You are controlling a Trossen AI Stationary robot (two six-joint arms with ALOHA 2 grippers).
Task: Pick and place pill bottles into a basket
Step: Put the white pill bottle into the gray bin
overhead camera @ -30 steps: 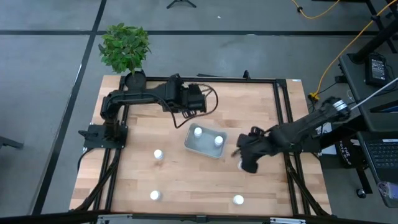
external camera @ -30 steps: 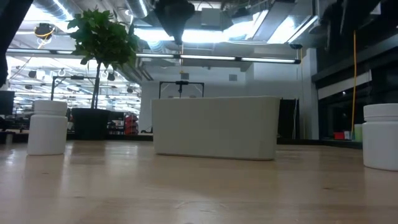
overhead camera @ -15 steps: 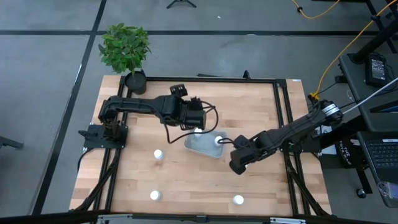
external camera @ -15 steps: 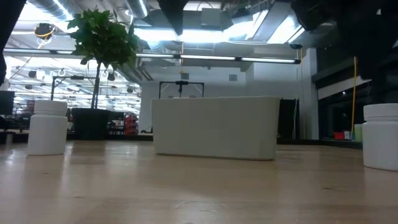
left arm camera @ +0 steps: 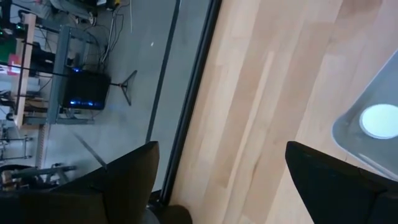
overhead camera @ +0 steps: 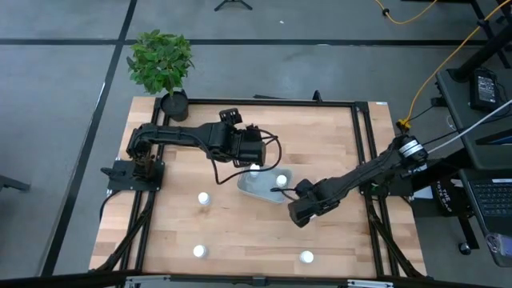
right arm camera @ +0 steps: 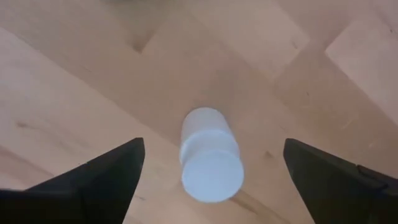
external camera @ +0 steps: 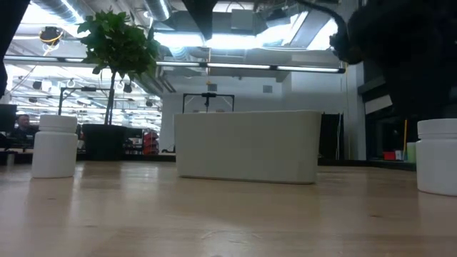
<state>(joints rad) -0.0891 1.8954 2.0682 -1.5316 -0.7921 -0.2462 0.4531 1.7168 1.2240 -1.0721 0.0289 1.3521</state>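
Observation:
The pale basket (overhead camera: 264,187) lies mid-table and holds two white pill bottles, one (overhead camera: 280,182) in plain sight, the other (left arm camera: 379,121) partly under my left gripper in the high view. My left gripper (overhead camera: 253,160) hovers open and empty over the basket's far left corner. My right gripper (overhead camera: 296,213) is open just right of the basket's near corner. Its fingers stand wide on either side of an upright bottle (right arm camera: 211,163) on the wood, without touching it. Three more bottles (overhead camera: 205,198) (overhead camera: 198,251) (overhead camera: 306,257) stand on the table.
A potted green plant (overhead camera: 162,64) stands at the far left corner. A black frame (overhead camera: 364,160) runs around the tabletop. In the low view the basket (external camera: 248,146) stands between two bottles (external camera: 56,145) (external camera: 437,155), with bare wood in front.
My left gripper has come toward the near edge and now hangs over the basket's far left corner. My right gripper has come down toward the table. The basket and the bottles have stayed in place.

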